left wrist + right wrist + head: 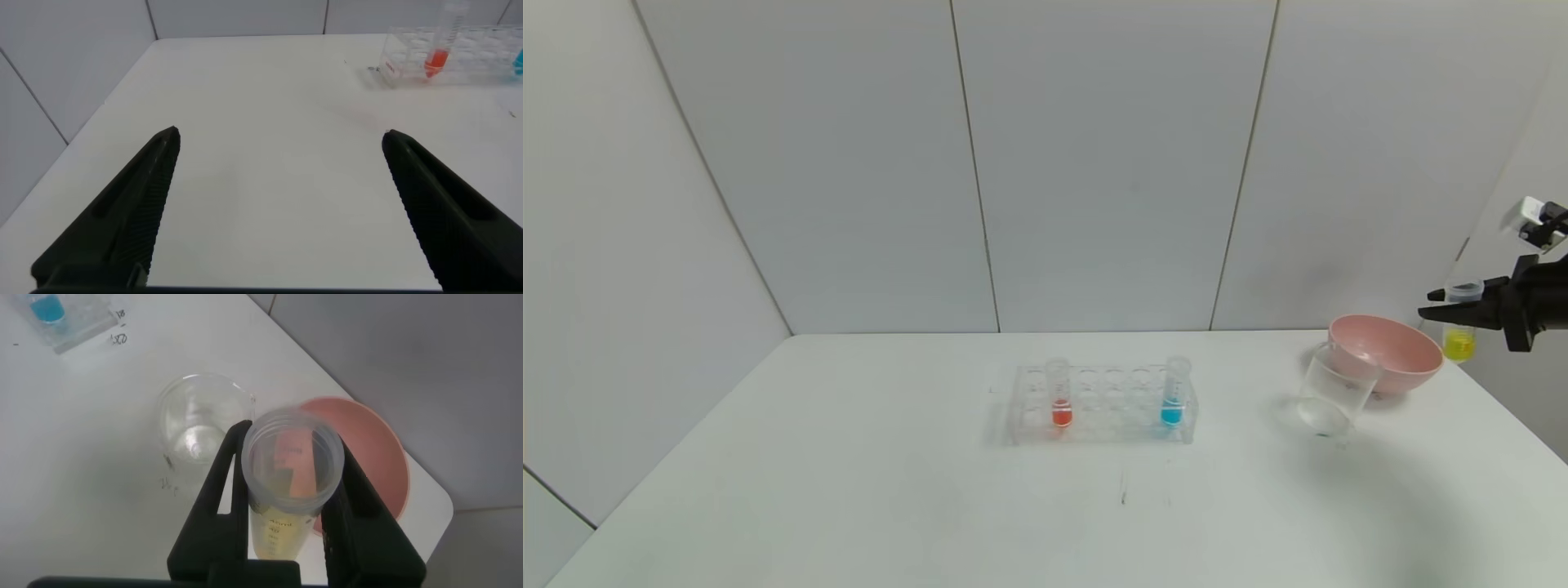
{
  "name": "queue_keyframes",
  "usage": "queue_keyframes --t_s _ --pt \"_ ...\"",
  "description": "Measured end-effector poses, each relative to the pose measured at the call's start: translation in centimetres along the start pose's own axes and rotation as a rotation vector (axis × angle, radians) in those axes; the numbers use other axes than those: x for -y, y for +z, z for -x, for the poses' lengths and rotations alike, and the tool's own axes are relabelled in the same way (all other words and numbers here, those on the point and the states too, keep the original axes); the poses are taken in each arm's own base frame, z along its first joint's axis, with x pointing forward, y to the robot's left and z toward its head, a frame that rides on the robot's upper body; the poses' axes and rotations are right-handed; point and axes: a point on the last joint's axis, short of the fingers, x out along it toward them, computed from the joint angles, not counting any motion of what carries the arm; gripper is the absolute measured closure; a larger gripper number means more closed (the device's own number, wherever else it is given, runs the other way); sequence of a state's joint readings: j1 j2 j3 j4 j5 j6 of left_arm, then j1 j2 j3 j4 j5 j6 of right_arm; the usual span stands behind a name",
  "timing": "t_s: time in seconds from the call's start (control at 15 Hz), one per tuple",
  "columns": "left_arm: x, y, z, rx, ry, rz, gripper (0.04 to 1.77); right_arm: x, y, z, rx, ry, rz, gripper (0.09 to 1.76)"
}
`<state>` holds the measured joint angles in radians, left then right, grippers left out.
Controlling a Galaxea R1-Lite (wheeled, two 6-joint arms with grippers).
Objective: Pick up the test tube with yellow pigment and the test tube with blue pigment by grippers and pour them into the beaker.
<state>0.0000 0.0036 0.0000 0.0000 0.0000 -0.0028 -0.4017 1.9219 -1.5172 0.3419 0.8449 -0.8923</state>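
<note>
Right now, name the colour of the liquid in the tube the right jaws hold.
Yellow, clearest in the head view.

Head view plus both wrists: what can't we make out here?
- Right gripper: head view's edge cuts off its arm.
- Left gripper: absent from head view; left wrist view shows only open fingers.
- Beaker: any contents unreadable through clear glass.
- Yellow tube: right wrist view hides its lower part behind fingers.

The right gripper (1441, 304) is at the far right of the scene, raised above the table level, its black wrist reaching in from the right edge. Its two fingers (225, 478) are closed on the yellow tube (1459, 327), which hangs upright between them. The left gripper (278, 212) is raised above the table, out of the head view, fingers wide apart, holding nothing.
</note>
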Motion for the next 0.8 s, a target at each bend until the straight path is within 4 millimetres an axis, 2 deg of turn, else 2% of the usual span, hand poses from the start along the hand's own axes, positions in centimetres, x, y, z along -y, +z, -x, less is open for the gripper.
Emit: queue_keyframes --t_s 0.4,0.67,0.8 --pt "0.0 0.0 0.0 0.0 0.0 0.0 0.05 1.1 2.5 -2.0 -0.269 0.03 -0.016 1.28" --pt "0.0 0.0 0.0 0.0 0.0 0.0 0.05 0.6 3.2 -4.5 -0.437 -0.004 0.071 1.28" --pt "0.0 0.0 0.0 0.0 0.0 0.0 0.05 0.3 3.3 -5.1 -0.485 -0.015 0.11 1.28"
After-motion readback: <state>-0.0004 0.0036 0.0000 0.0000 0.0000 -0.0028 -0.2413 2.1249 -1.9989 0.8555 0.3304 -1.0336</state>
